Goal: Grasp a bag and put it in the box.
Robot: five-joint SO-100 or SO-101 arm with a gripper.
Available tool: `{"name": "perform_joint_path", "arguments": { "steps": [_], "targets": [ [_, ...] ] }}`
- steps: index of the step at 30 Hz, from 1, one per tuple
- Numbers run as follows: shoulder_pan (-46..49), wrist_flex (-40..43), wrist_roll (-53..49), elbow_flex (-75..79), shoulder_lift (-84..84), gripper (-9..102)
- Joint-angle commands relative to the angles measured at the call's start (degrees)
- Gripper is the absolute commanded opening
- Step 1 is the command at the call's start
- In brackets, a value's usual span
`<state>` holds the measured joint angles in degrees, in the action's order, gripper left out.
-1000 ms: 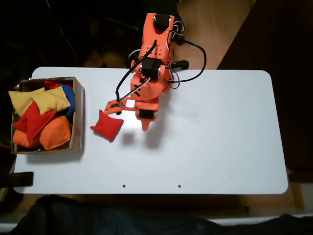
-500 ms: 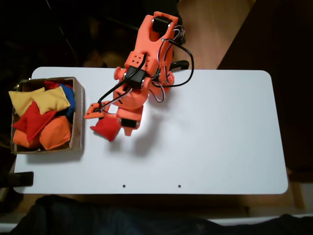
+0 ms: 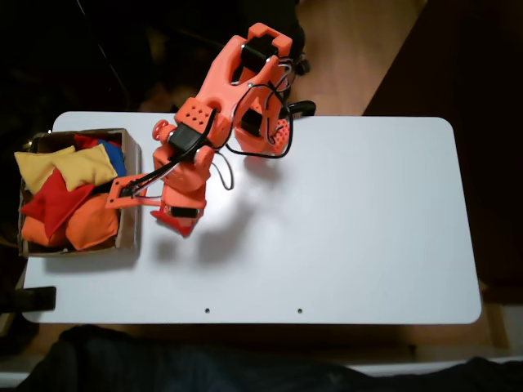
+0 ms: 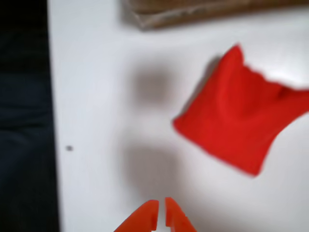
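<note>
Bag [image 4: 236,113]: red beanbag lying flat on the white table [image 3: 368,229], right of centre in the wrist view; in the fixed view it shows as a red patch [image 3: 178,220] at centre left, mostly covered by the orange arm [image 3: 212,114].
Box [image 3: 129,196]: brown, at the left edge of the fixed view, already heaped with yellow, red, orange and blue beanbags; its wall crosses the top of the wrist view [image 4: 207,12].
Gripper [image 4: 161,212]: fingertips at the bottom centre of the wrist view, drawn almost together with only a thin slit between them, holding nothing; in the fixed view the orange camera mount reaches left over the box wall [image 3: 122,189].
Key relation: in the wrist view the bag lies up and to the right of the fingertips, apart from them, between them and the box.
Bag axis: it sits diamond-wise, one corner pointing up toward the box, no clear long side.
Judgement: the grasp is not yet made; the fingers would likely need to spread and shift right over the bag before closing.
Risk: a closed tip may push the soft bag rather than pinch it.
</note>
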<state>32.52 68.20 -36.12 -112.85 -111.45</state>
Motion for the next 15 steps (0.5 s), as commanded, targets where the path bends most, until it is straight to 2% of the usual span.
{"name": "perform_joint_path", "arguments": {
  "steps": [1,15],
  "targets": [
    [2.0,1.9,-2.5,4.9,1.8,1],
    [5.4,2.3,-18.2,6.3,10.0,1]
  ]
}}
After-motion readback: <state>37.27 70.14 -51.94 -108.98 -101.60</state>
